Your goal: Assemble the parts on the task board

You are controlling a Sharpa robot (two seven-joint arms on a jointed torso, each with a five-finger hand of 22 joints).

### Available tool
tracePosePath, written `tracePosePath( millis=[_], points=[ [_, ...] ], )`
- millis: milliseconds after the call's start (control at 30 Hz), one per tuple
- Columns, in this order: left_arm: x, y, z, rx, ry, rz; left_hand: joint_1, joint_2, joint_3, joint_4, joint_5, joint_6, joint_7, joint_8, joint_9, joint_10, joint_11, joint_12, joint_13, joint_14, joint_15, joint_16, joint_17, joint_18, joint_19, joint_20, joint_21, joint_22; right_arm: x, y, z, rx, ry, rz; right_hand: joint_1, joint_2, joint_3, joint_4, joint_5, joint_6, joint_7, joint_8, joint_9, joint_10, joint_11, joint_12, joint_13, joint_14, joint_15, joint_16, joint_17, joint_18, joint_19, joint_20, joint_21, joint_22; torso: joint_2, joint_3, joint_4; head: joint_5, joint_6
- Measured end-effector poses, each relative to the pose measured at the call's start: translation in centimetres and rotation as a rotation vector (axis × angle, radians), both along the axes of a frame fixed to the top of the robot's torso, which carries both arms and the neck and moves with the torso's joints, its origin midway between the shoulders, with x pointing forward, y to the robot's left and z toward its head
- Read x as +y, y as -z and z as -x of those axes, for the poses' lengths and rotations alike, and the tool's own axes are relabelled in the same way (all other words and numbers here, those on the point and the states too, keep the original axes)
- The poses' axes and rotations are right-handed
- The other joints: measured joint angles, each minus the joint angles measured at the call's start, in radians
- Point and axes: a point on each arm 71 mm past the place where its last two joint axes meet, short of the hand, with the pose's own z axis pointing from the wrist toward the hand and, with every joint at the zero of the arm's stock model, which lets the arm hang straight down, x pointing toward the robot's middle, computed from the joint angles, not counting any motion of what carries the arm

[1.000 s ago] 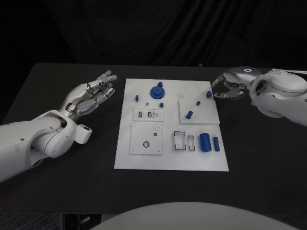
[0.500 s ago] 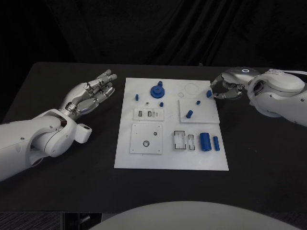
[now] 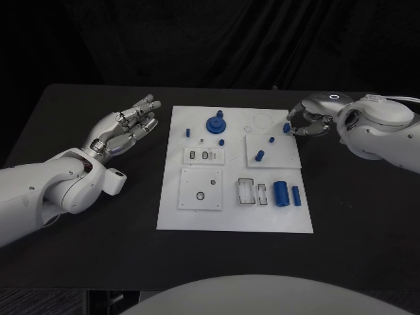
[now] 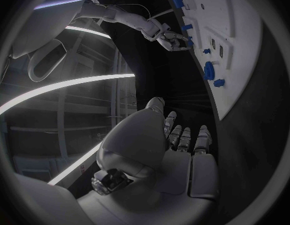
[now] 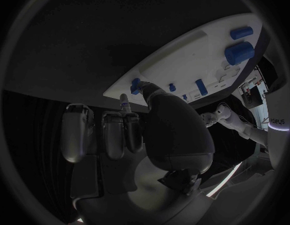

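White plate is your task board (image 3: 233,223), lying in the middle of the black table (image 3: 77,256), with the small blue parts scattered over it. Look first at your right hand (image 3: 306,122): over the last second it has crept a little inward and now sits at the board's far right edge, fingers curled around the small blue peg (image 3: 287,129) that stands there. In the right wrist view a fingertip (image 5: 125,105) lies just beside that peg (image 5: 136,86), but you cannot tell from these pictures whether the peg is actually pinched or only touched. Read it as the start of a pick, not a finished one. If the hold is loose, the peg could tip over on the board's edge.

Your left hand (image 3: 126,129) has not moved. It hovers over the table just off the board's left edge, fingers stretched out and apart, holding nothing.

Nothing on the board has shifted. The blue gear (image 3: 214,125) stands near the far end, a tilted blue pin (image 3: 258,157) rests on the raised right-hand tile, and two blue cylinders (image 3: 287,195) lie side by side nearer you, next to open rectangular slots. So the assembly looks barely begun.

Black cloth hangs behind the table, and the room beyond is dark.
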Motion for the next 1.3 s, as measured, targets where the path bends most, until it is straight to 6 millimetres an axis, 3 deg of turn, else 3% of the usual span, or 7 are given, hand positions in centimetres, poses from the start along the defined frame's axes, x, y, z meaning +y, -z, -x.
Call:
tracePosePath(
  millis=[1300],
  points=[
    [-0.01, 0.04, -0.05, 0.003, 0.005, 0.001, 0.000, 0.000, 0.003, 0.003, 0.000, 0.000, 0.000, 0.000, 0.000, 0.000, 0.000, 0.000, 0.001, 0.004, 0.004, 0.000, 0.000, 0.000, 0.000, 0.000, 0.000, 0.000, 0.69, 0.56, -0.36, 0.015, -0.014, 0.006, 0.037, -0.008, -0.005, 0.019, 0.000, 0.073, -0.003, 0.033, 0.022, 0.000, 0.000, 0.000, 0.000, -0.003, -0.003, 0.000, 0.000, 0.000, 0.000, 0.000, -0.005, 0.001, 0.000, -0.0004, 0.0001, 0.000, -0.008]
  ],
)
